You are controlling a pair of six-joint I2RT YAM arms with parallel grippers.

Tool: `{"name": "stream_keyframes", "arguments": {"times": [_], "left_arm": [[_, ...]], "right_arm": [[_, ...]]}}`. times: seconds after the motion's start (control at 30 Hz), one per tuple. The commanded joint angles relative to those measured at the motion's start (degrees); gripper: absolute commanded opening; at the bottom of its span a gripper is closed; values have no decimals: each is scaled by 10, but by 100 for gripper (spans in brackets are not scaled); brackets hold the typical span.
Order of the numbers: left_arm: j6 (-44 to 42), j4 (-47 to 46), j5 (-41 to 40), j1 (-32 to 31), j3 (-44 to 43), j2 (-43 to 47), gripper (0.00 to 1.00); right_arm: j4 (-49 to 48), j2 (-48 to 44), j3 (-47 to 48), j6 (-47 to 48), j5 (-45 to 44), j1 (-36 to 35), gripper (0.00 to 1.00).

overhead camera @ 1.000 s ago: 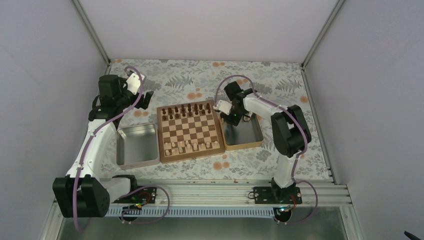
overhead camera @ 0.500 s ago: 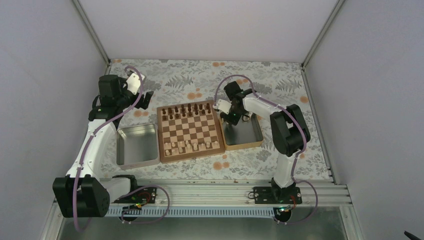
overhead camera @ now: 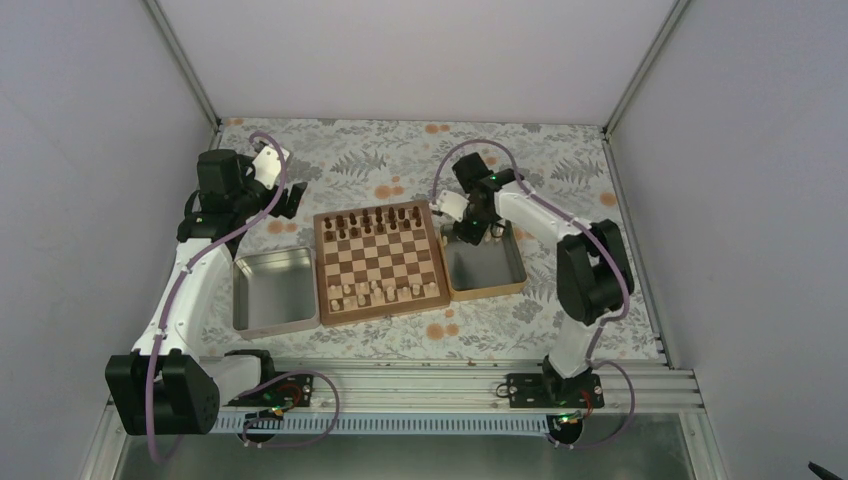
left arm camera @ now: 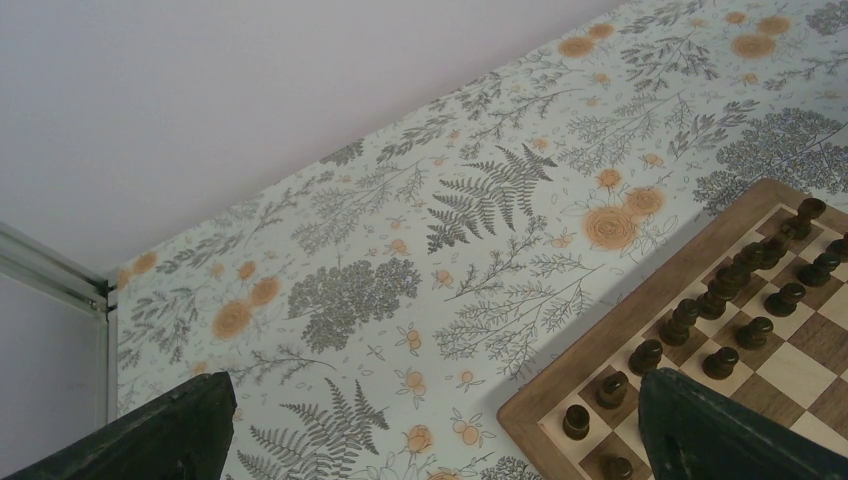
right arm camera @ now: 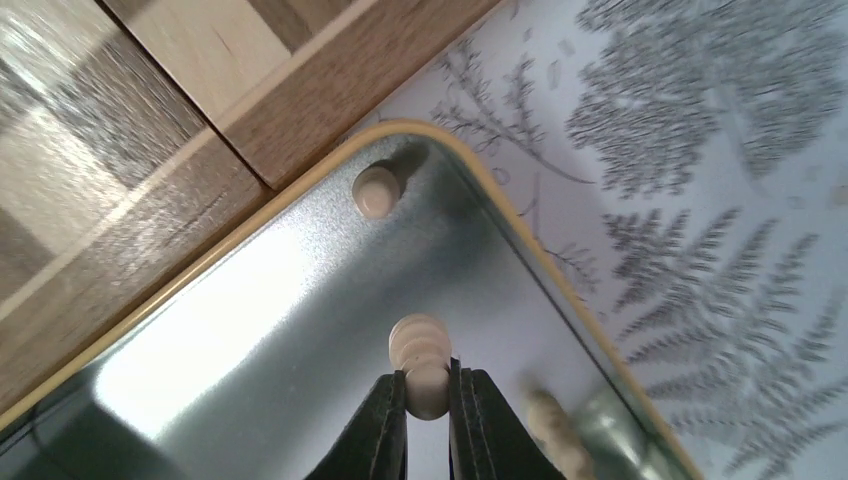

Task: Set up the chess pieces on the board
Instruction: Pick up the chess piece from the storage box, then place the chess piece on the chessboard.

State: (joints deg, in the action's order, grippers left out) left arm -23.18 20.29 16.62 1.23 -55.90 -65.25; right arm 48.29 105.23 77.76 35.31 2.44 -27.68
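The board (overhead camera: 381, 262) lies mid-table, with dark pieces (overhead camera: 375, 220) along its far rows and pale chess pieces (overhead camera: 385, 292) along its near rows. My right gripper (right arm camera: 428, 400) is shut on a pale chess piece (right arm camera: 424, 362), held over the far left corner of the wooden-rimmed tray (overhead camera: 513, 283); the gripper also shows in the top view (overhead camera: 470, 232). Two more pale pieces (right arm camera: 376, 190) lie in that tray, one in the corner, one blurred (right arm camera: 552, 430) beside the fingers. My left gripper (overhead camera: 287, 202) is open and empty past the board's far left corner (left arm camera: 560, 375).
A shiny metal tray (overhead camera: 272, 290) sits left of the board. The floral tablecloth (left arm camera: 420, 230) covers the table. White walls enclose the far and side edges. The arm bases stand on a metal rail (overhead camera: 420, 385) at the near edge.
My right gripper has lifted with its arm swinging right. The left arm has not moved.
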Motion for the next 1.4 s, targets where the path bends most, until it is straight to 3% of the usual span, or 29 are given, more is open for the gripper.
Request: {"name": "stream_keyframes", "arguments": {"times": [0.0,0.23,0.67,1.37], "left_arm": [[-3,-4,11,3,6,5,100],[-3,-3,11,3,4,7,100],[-2,-4,5,4,6,9,100],[-3,-3,7,3,7,11,100]], "right_arm": [[44,-52,38,-9,-12,-15,7],[67,-50,84,-25,-1,-90,8],[81,54,161,-31,29,-214,8],[77,103,154,-29,46,-277,9]]}}
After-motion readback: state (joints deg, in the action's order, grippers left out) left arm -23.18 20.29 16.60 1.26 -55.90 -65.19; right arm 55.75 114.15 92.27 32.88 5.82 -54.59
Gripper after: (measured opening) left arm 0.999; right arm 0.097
